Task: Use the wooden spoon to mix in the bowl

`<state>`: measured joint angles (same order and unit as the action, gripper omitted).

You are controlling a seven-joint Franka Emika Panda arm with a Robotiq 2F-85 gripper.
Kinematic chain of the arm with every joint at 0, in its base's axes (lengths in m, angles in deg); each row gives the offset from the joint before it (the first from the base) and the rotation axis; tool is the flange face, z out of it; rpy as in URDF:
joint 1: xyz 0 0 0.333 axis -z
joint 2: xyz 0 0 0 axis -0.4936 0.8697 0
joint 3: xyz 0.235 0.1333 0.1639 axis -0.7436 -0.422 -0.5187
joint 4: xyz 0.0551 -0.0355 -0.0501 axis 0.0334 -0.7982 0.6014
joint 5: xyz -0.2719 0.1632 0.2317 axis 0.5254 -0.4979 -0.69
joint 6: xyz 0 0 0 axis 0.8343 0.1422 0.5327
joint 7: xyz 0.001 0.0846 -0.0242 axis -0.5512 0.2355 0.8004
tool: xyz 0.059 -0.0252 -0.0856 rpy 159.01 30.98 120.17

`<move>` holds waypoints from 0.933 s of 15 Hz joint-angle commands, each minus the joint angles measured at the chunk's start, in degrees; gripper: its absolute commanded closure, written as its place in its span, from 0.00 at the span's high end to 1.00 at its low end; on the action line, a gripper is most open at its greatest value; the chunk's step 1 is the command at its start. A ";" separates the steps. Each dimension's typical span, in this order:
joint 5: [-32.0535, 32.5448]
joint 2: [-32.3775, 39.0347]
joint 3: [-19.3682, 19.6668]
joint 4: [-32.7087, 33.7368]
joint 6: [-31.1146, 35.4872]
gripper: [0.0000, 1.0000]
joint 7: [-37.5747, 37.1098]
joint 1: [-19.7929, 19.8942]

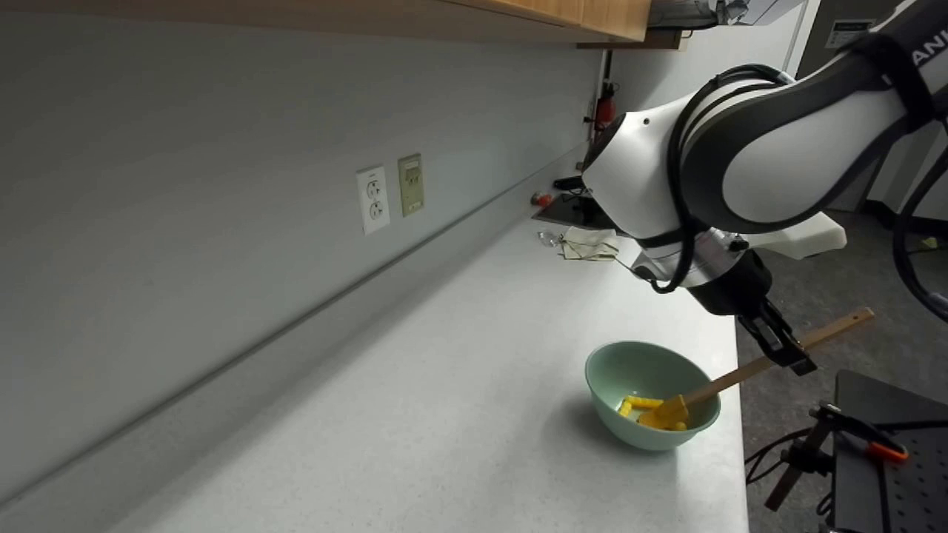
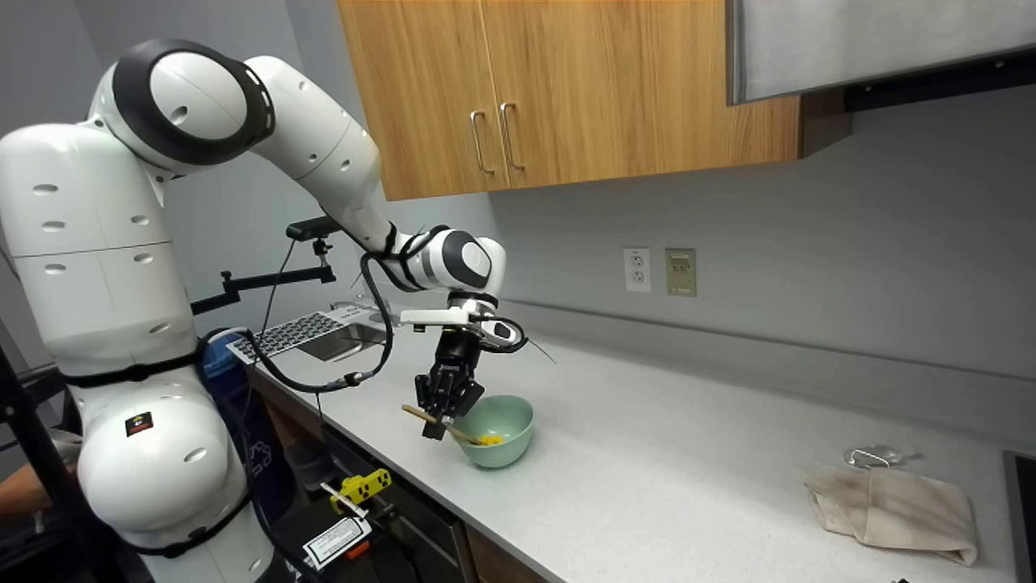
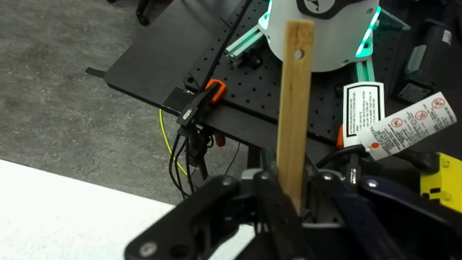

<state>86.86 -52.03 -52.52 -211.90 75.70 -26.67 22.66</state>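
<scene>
The table (image 1: pixel 370 414) bears, near its edge, the bowl (image 1: pixel 633 437), with the arm (image 2: pixel 328 150) angled down beside it. A strong sideways push from the arm could slide the bowl toward that edge, since nothing visible braces it; leaning the spoon (image 1: pixel 740 374) hard on the rim could tip it. The spoon slants, its head in the bowl, its handle crossing the rim and rising outside; whether handle and rim touch cannot be told. In the wrist view the jaws, closed down on the handle, grip it partway along, so it might twist or slip once the head meets resistance. A brisk stir could also flick the yellow pieces (image 1: pixel 643 402) over the rim. The bowl stands upright and holds the spoon's head and, smallest, these few pieces, lying low and partly hidden by the head
</scene>
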 commanded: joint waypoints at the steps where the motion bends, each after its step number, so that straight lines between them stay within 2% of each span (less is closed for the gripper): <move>1: -4.21 1.83 0.71 1.41 3.75 0.04 -0.15 0.68; 4: -6.39 0.90 1.34 0.59 7.95 0.04 -0.46 1.08; 9: -4.02 -1.37 1.85 -1.69 16.45 0.04 -3.39 0.64; 14: -4.44 -3.73 1.72 -2.60 16.97 0.04 -2.98 0.71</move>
<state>82.43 -52.48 -50.86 -212.45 91.89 -29.44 23.25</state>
